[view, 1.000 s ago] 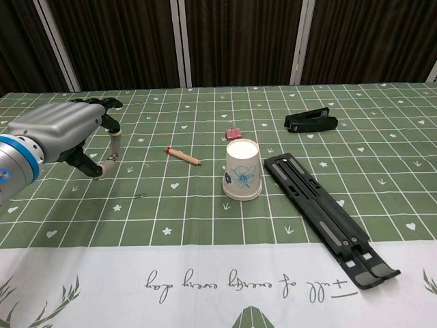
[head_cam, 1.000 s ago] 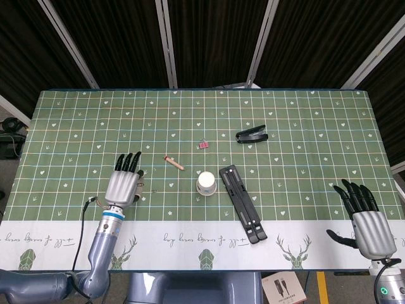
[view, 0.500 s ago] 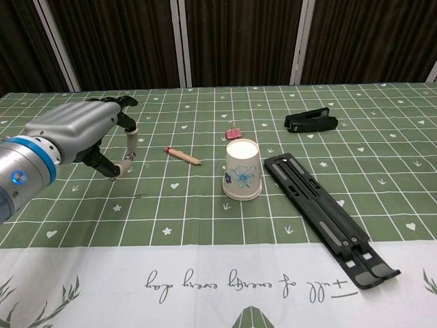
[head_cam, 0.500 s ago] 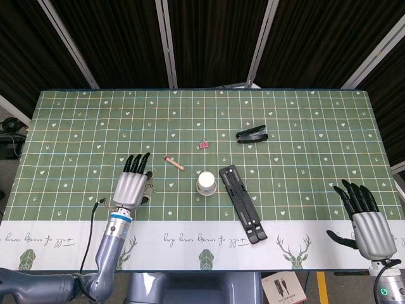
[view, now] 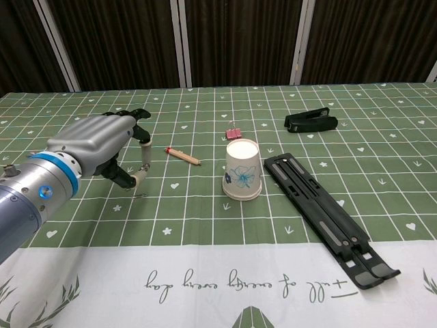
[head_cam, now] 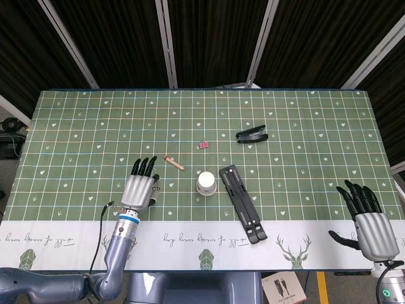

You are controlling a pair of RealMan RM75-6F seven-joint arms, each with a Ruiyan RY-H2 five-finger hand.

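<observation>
Left hand (head_cam: 139, 190) hovered low over the bench (head_cam: 76, 126), fingers (view: 144, 147) apart and curled slightly down, holding a small metal object between thumb and index finger. Nearest thing to it was a pencil stub (head_cam: 173, 162), lying flat just beyond and to the right of the fingertips, not touching them; in the chest view the stub (view: 183, 156) sat between hand (view: 99, 143) and cup. A tiny bit of wire (view: 139, 196) lay on the cloth just below the thumb, too small to identify. An upturned paper cup (head_cam: 206, 183) stood right of the hand, rim down, blue print on its side (view: 242, 179). A pink binder clip (head_cam: 203, 145) sat behind the cup, near but apart. A black folding stand (head_cam: 242, 203) lay flat just right of the cup, running diagonally toward the near edge. A black stapler (head_cam: 252, 135) lay farther back on the right, well apart from the rest. Nothing stood between left hand and stub. Right hand (head_cam: 369, 221) hung at the near right corner off the bench edge, fingers spread, empty; seen in head view only.
</observation>
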